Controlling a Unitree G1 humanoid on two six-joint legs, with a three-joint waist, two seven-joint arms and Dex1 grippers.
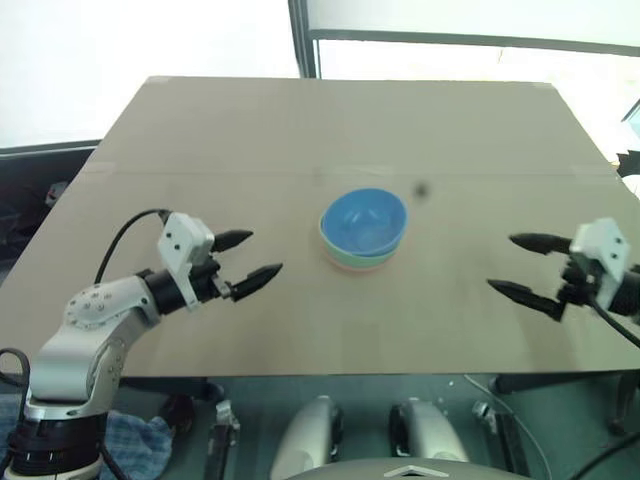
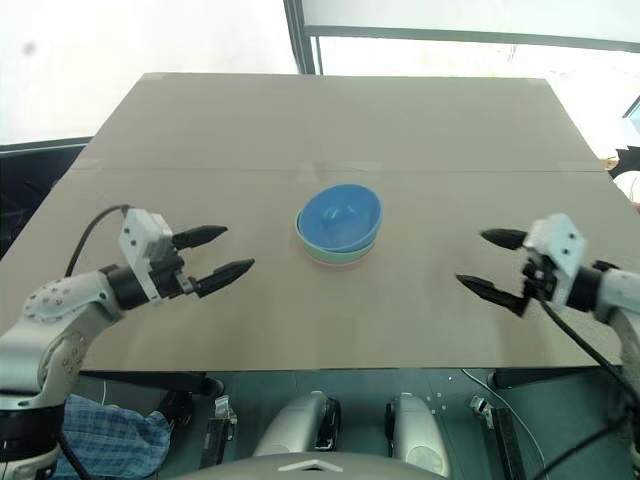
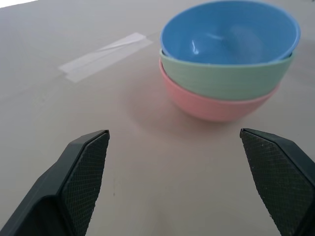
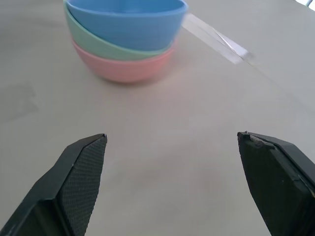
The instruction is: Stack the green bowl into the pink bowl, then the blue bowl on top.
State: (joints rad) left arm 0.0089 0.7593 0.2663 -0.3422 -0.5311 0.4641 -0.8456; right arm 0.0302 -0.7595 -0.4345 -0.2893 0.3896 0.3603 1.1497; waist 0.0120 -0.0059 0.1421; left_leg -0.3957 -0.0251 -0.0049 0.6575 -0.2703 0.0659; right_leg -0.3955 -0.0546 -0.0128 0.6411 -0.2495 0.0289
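Note:
Three bowls sit nested in one stack at the middle of the table. The pink bowl (image 3: 216, 105) is at the bottom, the green bowl (image 3: 221, 78) sits in it, and the blue bowl (image 1: 364, 219) lies on top, slightly tilted. My left gripper (image 1: 250, 256) hovers to the left of the stack, open and empty, well apart from it. My right gripper (image 1: 522, 265) hovers to the right of the stack, also open and empty, with bare table between it and the bowls.
The bowls rest on a brown cardboard-covered table (image 1: 300, 130) with a strip of clear tape (image 3: 106, 56) on a seam near the stack. The table's front edge (image 1: 330, 372) runs just below both grippers. Windows stand behind the far edge.

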